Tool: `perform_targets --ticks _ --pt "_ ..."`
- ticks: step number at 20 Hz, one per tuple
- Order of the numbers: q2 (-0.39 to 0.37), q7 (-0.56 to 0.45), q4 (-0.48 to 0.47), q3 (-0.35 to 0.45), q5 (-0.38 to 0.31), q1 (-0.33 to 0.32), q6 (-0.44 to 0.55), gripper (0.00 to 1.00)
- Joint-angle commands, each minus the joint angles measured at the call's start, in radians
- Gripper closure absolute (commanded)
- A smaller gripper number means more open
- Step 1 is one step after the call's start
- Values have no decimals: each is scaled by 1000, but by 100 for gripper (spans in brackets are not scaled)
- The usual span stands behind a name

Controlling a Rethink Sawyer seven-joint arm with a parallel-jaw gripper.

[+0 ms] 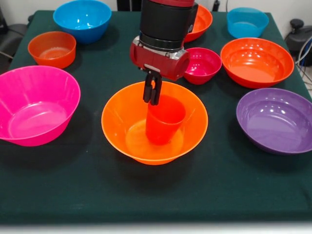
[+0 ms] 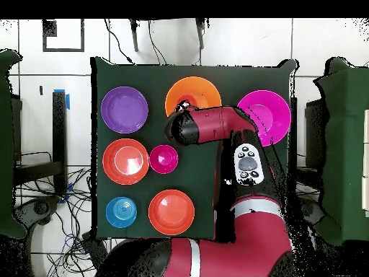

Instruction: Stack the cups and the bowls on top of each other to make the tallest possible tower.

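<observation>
A large yellow-orange flared bowl (image 1: 122, 126) (image 2: 198, 88) sits mid-table as the tower's base. An orange-red translucent cup (image 1: 165, 121) stands upright inside it. My gripper (image 1: 152, 95) comes down at a slight tilt over the bowl, its two black fingers pinched on the cup's back-left rim. In the overhead view the arm's head partly covers both the gripper and the cup. The other bowls sit singly around it: pink (image 1: 36, 105) (image 2: 268, 115), purple (image 1: 275, 119) (image 2: 125, 110), orange-red (image 1: 257, 62) (image 2: 125, 161) and small magenta (image 1: 204, 65) (image 2: 163, 159).
Along the far side stand a small squat orange bowl (image 1: 52, 48), a blue bowl (image 1: 82, 19), an orange-red bowl (image 1: 202, 22) (image 2: 171, 212) partly behind the arm, and a small light-blue bowl (image 1: 247, 22) (image 2: 121, 212). The dark green tablecloth (image 1: 156, 195) ends near the front edge.
</observation>
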Motion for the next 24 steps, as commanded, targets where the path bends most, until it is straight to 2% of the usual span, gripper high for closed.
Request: perform_targets --ticks 1,21,22,24 --pt "26 -129 -35 40 -58 6 42 100" --pt "22 -121 -22 26 -70 13 22 100" --pt "22 -122 -20 25 -71 13 22 0" --pt "24 -123 -20 29 -68 9 22 0"
